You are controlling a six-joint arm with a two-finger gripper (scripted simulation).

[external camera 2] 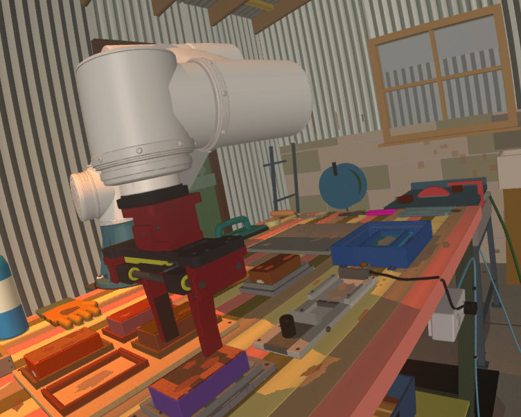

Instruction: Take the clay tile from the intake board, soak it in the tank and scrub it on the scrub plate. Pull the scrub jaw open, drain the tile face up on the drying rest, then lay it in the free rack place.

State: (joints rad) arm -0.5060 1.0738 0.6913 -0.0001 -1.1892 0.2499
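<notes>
The clay tile [197, 378], a brown-topped block with purple sides, lies face up on a grey rest at the near end of the bench. My gripper [189, 332] hangs just above its far end, open and holding nothing. Left of it, the orange rack holds one orange tile [63, 352] beside an empty frame [95, 379]. The scrub plate with its black knob [288, 326] sits to the right, and the blue tank [382, 244] stands farther along the bench.
A second tile [274, 268] rests on a grey board beyond the gripper. More blocks [131, 318] sit behind the fingers, an orange glove [70, 313] and a blue-and-white bottle [0, 296] at the left. The bench edge runs along the right.
</notes>
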